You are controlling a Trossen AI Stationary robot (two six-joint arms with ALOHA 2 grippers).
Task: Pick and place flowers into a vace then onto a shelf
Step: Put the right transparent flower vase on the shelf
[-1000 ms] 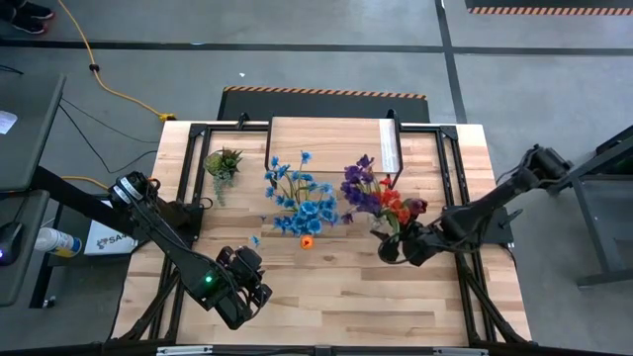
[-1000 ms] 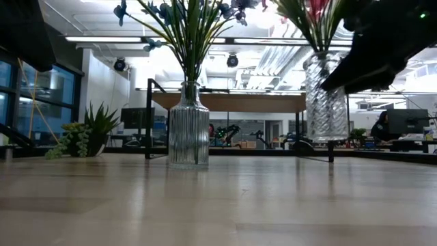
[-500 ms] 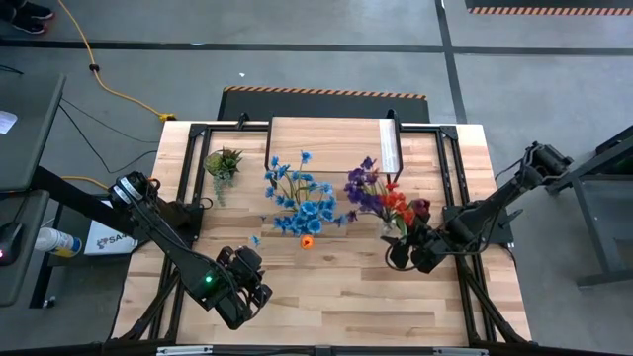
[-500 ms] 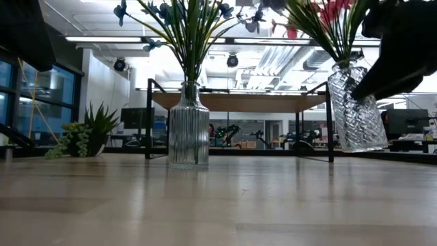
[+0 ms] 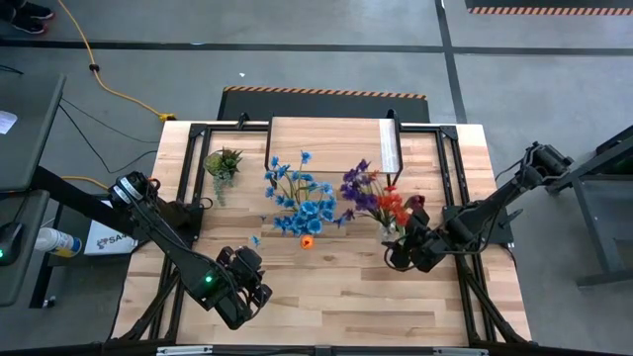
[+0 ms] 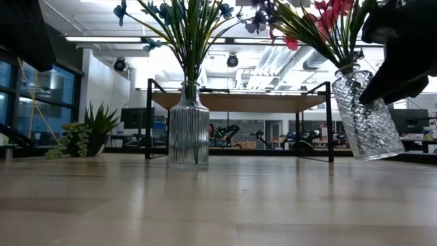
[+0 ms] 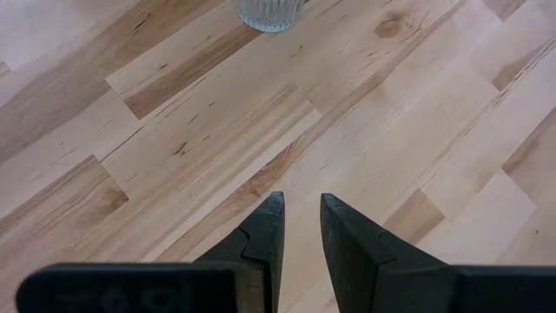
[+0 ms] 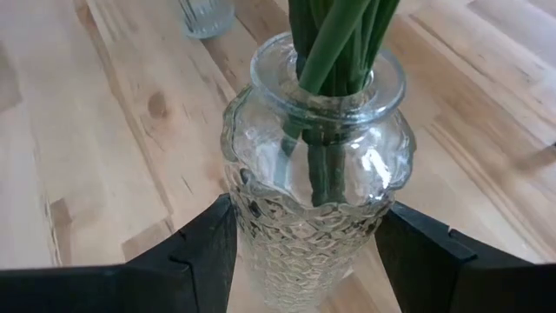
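My right gripper [image 5: 399, 252] is shut on a textured clear glass vase [image 6: 369, 116] holding the red, purple and maroon flowers [image 5: 381, 203]. It is right of centre on the table. The blue flowers with one orange bloom [image 5: 300, 206] stand in a ribbed glass vase [image 6: 188, 130] at the table's middle. The shelf [image 5: 331, 146] stands at the far edge on black legs. My left gripper [image 5: 244, 287] waits near the near-left corner, narrowly open above bare wood [image 7: 300, 226]. My right gripper holds the textured vase by its bulging body [image 8: 261, 217], below the neck, pinched between the two fingers [image 8: 204, 252], one on each side. The fingers come from the table's right, slanting down. The vase is tilted, mouth leaning left, and its base [image 6: 382, 154] looks just off the table.
A small spiky green potted plant [image 5: 224, 163] sits on the table left of the shelf. The ribbed vase's base [image 7: 270, 13] shows ahead of my left gripper. Bare plank tabletop [image 5: 336, 297] stretches along the near side between the two arms.
My right gripper has carried the textured vase down and a little toward the table's near-right. The vase stood upright a second ago and has tilted, with its flowers swinging left.
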